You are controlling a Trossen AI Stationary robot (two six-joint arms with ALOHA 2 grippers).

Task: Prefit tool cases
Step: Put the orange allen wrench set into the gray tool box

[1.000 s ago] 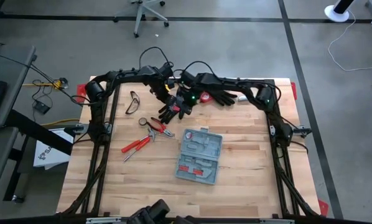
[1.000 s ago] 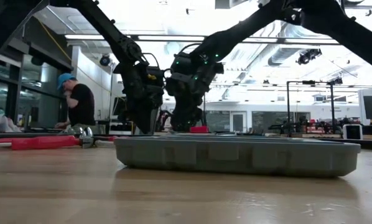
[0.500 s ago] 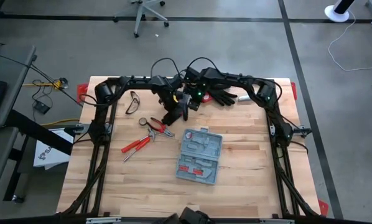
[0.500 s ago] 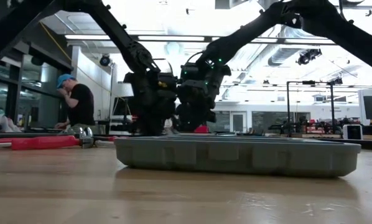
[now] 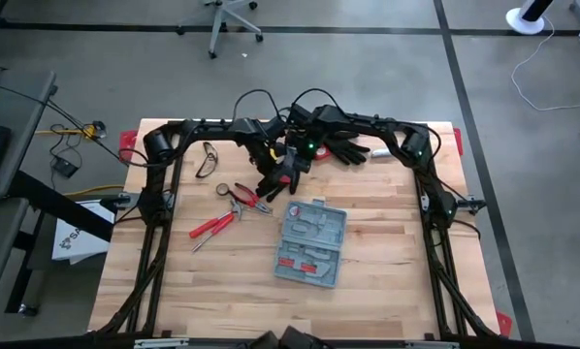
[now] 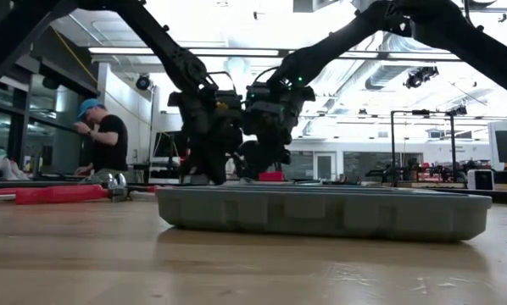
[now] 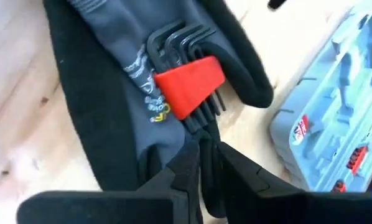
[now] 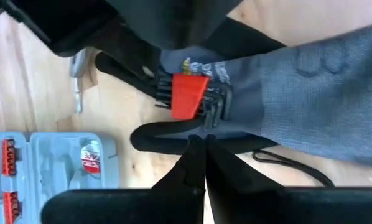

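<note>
The left hand (image 7: 206, 163) has its two dark fingers nearly together, pinching the black ends of a hex key set (image 7: 187, 87) in a red holder; the set lies on a grey and black glove (image 7: 111, 93). The right hand (image 8: 201, 158) hangs just opposite, its fingers fully closed. In its own wrist view the tips sit on the glove (image 8: 310, 81) right beside the red holder (image 8: 189, 95); whether they pinch fabric cannot be told. In the high view both hands meet over the glove at the far middle of the desk (image 5: 387, 281), the left hand (image 5: 278, 179) just beside the right hand (image 5: 295, 160).

The open tool case (image 5: 311, 242) lies flat on the desk, near both hands, on the side toward the desk's front edge. Its moulded grey interior faces up, with red pieces in some slots. Beyond the left hand, away from the case, lie red-handled pliers (image 5: 249, 199), a second red-handled tool (image 5: 212, 226) and safety glasses (image 5: 208, 158).

The likely next step is to lift the key set and carry it to its slot in the case. The grip looks shallow and off to one end, so the set could swing or slip out as it rises. The keys rest on soft fabric, and the glove may lift with them if a finger has caught it. The two hands are very close, so either one moving sideways could knock the other or push the set away. Dropped onto the case, the set could unseat tools already fitted.
</note>
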